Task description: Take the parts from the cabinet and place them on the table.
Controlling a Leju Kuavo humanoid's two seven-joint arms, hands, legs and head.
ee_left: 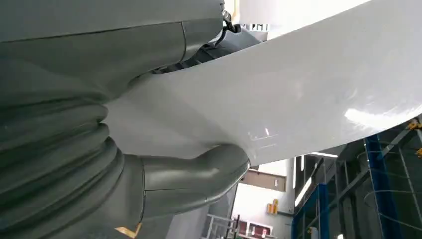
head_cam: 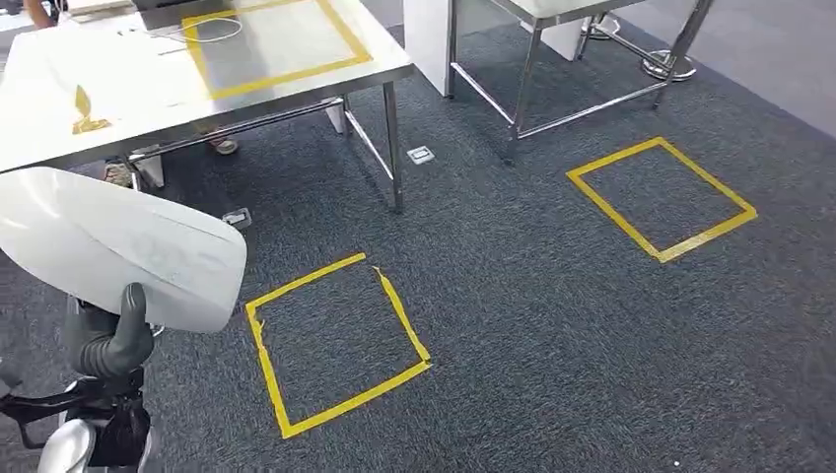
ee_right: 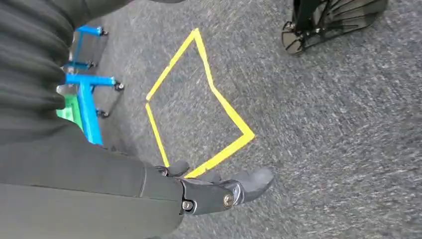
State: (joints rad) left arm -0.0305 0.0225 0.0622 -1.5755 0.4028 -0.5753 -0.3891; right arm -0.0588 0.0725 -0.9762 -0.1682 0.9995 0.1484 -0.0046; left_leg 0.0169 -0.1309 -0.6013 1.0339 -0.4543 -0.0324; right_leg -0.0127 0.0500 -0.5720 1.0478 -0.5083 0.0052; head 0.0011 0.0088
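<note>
A large white curved shell part (head_cam: 108, 246) is at the lower left of the head view, gripped by my left hand (head_cam: 116, 340), whose grey thumb rises over its lower edge. In the left wrist view the same white part (ee_left: 278, 94) spans the frame, with my left hand (ee_left: 164, 174) clamped on its edge, thumb under it. The steel table (head_cam: 128, 74) with a yellow taped rectangle (head_cam: 281, 44) on top stands ahead at the upper left. My right hand (ee_right: 219, 191) hangs above the carpet with its fingers loosely extended and nothing in them.
Two yellow tape squares mark the grey carpet, one (head_cam: 335, 340) near my feet and one (head_cam: 661, 197) to the right. A second steel table frame (head_cam: 552, 79) stands beyond. A blue wheeled frame (ee_right: 87, 94) is on the floor in the right wrist view.
</note>
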